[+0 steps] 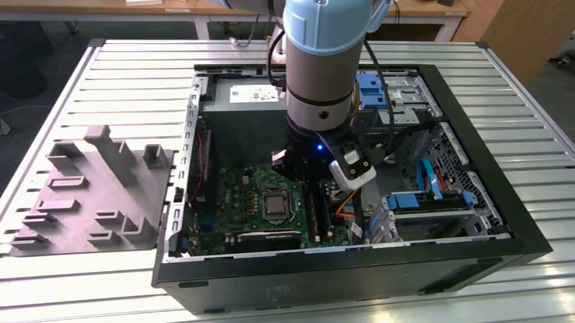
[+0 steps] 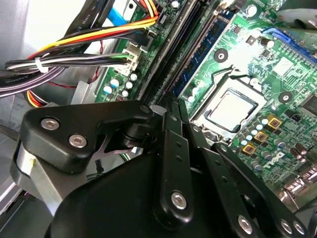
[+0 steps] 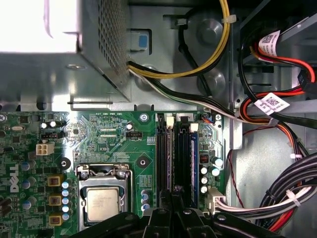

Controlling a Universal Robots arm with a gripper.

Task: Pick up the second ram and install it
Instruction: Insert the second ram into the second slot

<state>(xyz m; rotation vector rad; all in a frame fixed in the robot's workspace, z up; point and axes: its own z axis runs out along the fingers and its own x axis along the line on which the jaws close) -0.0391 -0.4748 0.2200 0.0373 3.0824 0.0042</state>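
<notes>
open computer case (image 1: 530, 237): lies on a slatted metal desk (image 1: 134, 74). a grey moulded tray (image 1: 90, 195) sits beside it at the exterior view's left, apart from the case.

arm (image 1: 319, 60): reaches down into the case, over the green motherboard (image 3: 114, 134).

gripper (image 2: 171, 104): jaws drawn narrow, tips close together just above the bank of black slots (image 3: 162, 158). whether they pinch anything cannot be told.

second ram (image 2: 204, 51): blue-green stick with dark chips, upright in the slot bank, on the side towards the cable bundle (image 2: 89, 42). in both wrist views its near end is just beside the jaw tips; contact cannot be told.

processor socket (image 3: 101, 203): on the motherboard, across the slots from the cables.
</notes>
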